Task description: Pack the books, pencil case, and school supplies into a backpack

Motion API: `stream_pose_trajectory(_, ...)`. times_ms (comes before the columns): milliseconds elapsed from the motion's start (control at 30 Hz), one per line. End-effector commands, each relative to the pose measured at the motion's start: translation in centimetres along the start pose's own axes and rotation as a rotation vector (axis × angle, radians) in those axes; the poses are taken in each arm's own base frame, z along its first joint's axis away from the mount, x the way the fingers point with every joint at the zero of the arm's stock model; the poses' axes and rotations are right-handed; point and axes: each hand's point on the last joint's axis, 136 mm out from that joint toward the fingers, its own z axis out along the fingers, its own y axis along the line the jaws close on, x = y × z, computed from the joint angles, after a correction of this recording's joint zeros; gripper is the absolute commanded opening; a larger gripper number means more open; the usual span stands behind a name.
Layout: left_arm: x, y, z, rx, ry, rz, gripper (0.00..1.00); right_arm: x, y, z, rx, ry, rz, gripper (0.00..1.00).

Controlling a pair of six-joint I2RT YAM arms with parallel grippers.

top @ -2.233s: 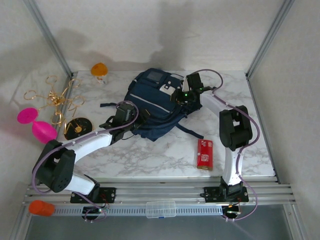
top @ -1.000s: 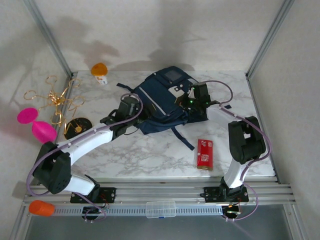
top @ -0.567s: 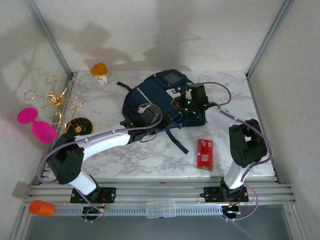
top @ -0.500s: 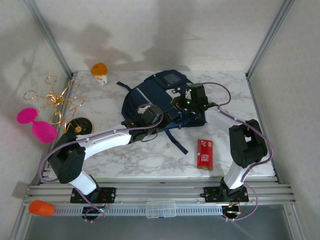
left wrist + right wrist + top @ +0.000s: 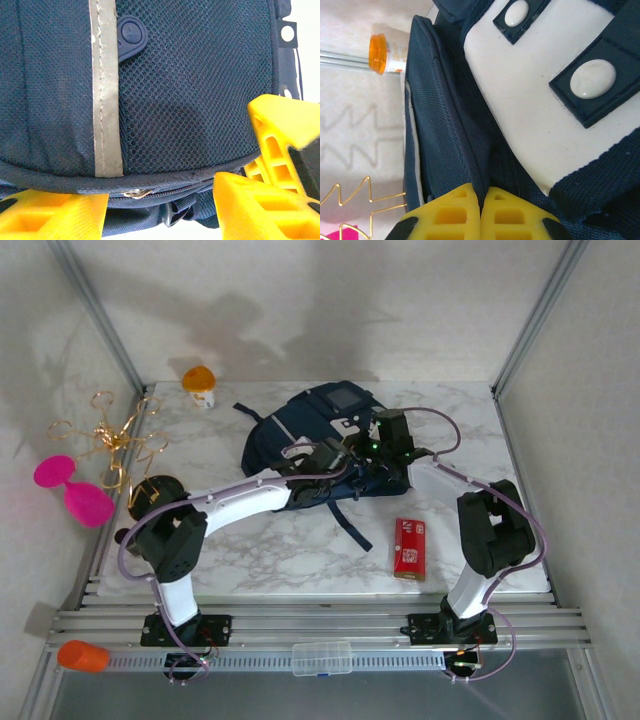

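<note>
Evidently early: school supplies [image 5: 408, 548] lie unpacked on the surface [image 5: 270, 555], 4 o'clock of the backpack [image 5: 300, 430]. Right tool [image 5: 481, 194], closed, pinches its fabric; left tool [image 5: 160, 202] stands half open, empty.

We are in a robotics lab test cell. Plain white panel walls [image 5: 320, 300], framed by aluminium corner posts [image 5: 98, 315], close in a marble-patterned desk [image 5: 290, 550]. Two white-and-black robot arms, the left arm [image 5: 240, 502] and the right arm [image 5: 466, 575], are bolted to aluminium rails [image 5: 320, 625] along the desk's near edge.
</note>
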Motion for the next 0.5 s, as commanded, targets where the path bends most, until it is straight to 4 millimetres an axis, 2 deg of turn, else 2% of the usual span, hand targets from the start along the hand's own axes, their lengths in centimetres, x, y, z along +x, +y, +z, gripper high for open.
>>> stream_pose_trajectory(0,-0.8,2.8,0.8,-0.130,-0.071,0.039,0.54,-0.3,5.1,-1.0,-0.157,-0.010,-0.056,0.00)
stream_pose_trajectory(133,-1.1,4.3,0.3,-0.182,-0.084,0.085,0.51,-1.0,5.2,-1.0,-0.163,-0.024,-0.044,0.00)
stream_pose_trajectory(367,-2.2,8.8,-2.4,-0.253,-0.118,0.115,0.50,-2.6,5.2,-0.9,-0.142,-0.068,-0.046,0.00)
stream_pose_trajectory(433,-2.5,9.2,-3.3,-0.261,-0.129,0.122,0.49,-2.7,5.6,-1.0,-0.150,-0.075,-0.057,0.00)
stream_pose_trajectory(467,-2.5,8.7,-3.9,-0.241,-0.142,0.128,0.49,-2.8,5.7,-1.1,-0.148,-0.079,-0.059,0.00)
